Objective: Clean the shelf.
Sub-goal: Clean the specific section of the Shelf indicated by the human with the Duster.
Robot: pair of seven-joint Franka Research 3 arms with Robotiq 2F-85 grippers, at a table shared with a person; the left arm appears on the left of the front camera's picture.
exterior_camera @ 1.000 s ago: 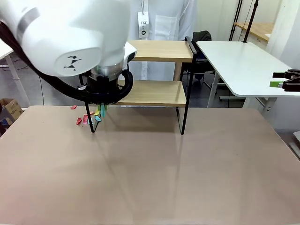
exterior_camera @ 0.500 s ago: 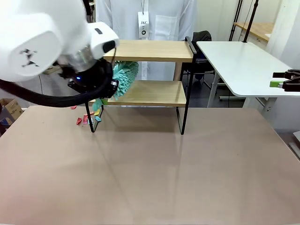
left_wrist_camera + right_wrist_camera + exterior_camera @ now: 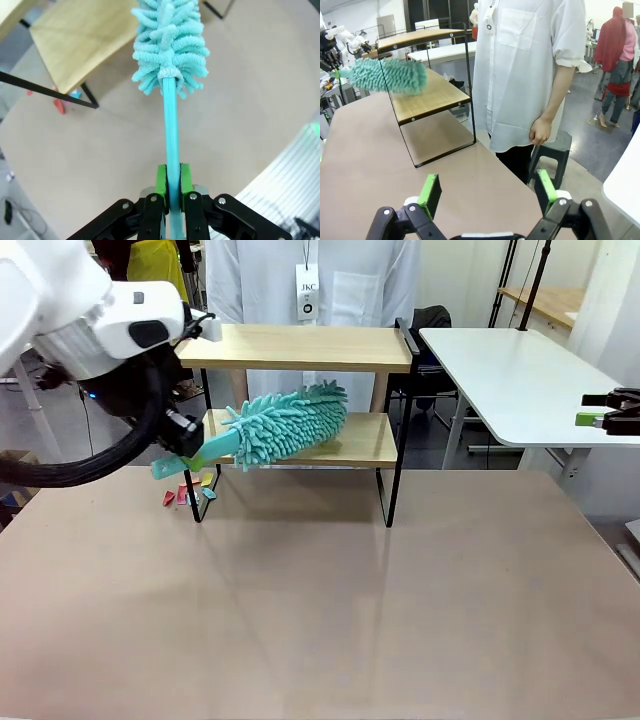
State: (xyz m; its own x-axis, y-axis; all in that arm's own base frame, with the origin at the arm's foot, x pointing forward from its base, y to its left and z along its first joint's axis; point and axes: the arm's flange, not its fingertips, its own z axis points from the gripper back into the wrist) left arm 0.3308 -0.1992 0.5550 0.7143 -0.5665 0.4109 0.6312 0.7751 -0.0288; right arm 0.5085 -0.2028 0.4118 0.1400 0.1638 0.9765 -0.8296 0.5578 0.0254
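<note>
My left pincer (image 3: 172, 176) is clamped on the thin teal handle of a duster (image 3: 285, 425), green pads pressed to both sides of the stick. The fluffy head reaches out ahead of the pincer, in between the two boards of the shelf (image 3: 330, 347) and over the near-left part of the lower board. I cannot tell whether the fibres touch the wood.

Just below the left pincer, a cluster of coloured paper scraps (image 3: 185, 492) lies on the tan table (image 3: 320, 610), beside the shelf's front leg. In the left wrist view they sit off to the left of the handle, next to the black foot rail. The frame's thin black upright stands close beside the duster's neck.

A person in a white shirt (image 3: 520, 65) stands right behind the shelf, beyond the duster's tip. From my right pincer (image 3: 487, 187) I see that person ahead and to the right, one hand (image 3: 540, 131) hanging down, with a stool (image 3: 555, 145) next to them. The right pincer's jaws stand wide apart with nothing between them, and the shelf's end frame is ahead to its left.

The upper board shows plain wood, as does the lower one to the right of the duster head. The shelf stands toward the table's far edge, and behind the left pincer the tabletop is broad and flat. A white table (image 3: 510, 370) stands off to the right.
</note>
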